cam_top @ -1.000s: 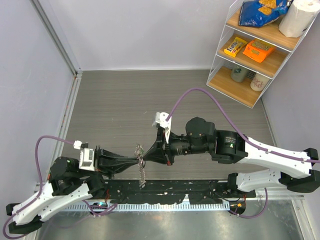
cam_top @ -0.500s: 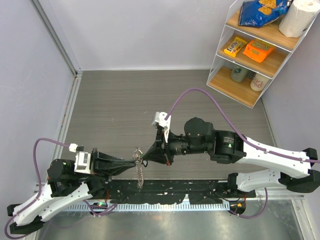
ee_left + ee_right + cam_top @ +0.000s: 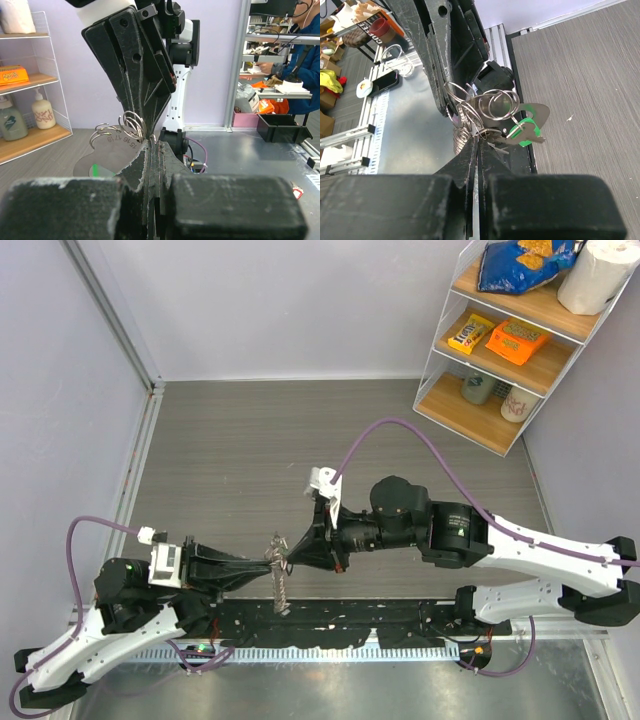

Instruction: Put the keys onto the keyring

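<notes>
Silver keys [image 3: 277,558] hang in a small bunch low in the middle of the top view, pinched from both sides. The left gripper [image 3: 263,565] reaches in from the left and the right gripper [image 3: 291,558] from the right, each with its jaws pressed almost together on the bunch. Which piece each one grips cannot be told. The keyring [image 3: 492,106] shows as coiled wire loops beside the green-headed key [image 3: 527,131], and its chain strip [image 3: 281,590] dangles below.
</notes>
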Tool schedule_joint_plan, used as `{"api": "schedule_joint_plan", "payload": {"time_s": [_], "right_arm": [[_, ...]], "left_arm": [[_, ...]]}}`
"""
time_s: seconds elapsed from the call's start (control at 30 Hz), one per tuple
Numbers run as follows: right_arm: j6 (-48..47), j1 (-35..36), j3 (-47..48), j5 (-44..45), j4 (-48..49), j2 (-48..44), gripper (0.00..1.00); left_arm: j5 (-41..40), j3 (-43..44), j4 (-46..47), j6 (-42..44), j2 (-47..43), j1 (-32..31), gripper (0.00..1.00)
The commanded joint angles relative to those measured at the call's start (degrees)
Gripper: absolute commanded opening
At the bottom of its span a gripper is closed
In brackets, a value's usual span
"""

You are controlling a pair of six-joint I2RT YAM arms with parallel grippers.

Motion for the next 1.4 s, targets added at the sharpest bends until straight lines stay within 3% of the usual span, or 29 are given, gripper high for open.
{"api": "schedule_joint_plan", "payload": {"time_s": [0.0, 0.47, 0.77, 0.97, 1.23, 1.37], "right_arm": [[-3.72, -0.14, 0.79, -1.99, 1.16, -2.02, 0.06], [-15.06, 0.21, 6.94, -5.42, -8.68, -2.45, 0.05], [-15.51, 0.13, 3.08, 4.15, -9.65, -5.88, 0.05], [-11.56, -1.45, -4.3, 12.15, -9.57, -7.81, 0.05], [1.08, -11.03, -22.22, 13.04, -3.07, -10.8, 0.05], [6.54, -15.07, -30.31, 17.59, 0.27, -9.93, 0.05]], "left_arm": [[0.12, 0.96, 3.61, -0.85, -0.2, 0.02, 0.0], [2.75, 1.75, 5.19, -3.22, 1.82, 0.02, 0.0], [3.54, 1.84, 6.42, -4.54, 3.58, 0.11, 0.0], [2.93, 0.96, 7.21, -4.81, 4.9, 0.02, 0.0], [3.1, 0.78, 8.0, -5.07, 6.92, 0.02, 0.0], [3.55, 0.78, 7.83, -4.98, 8.15, 0.02, 0.0]]}}
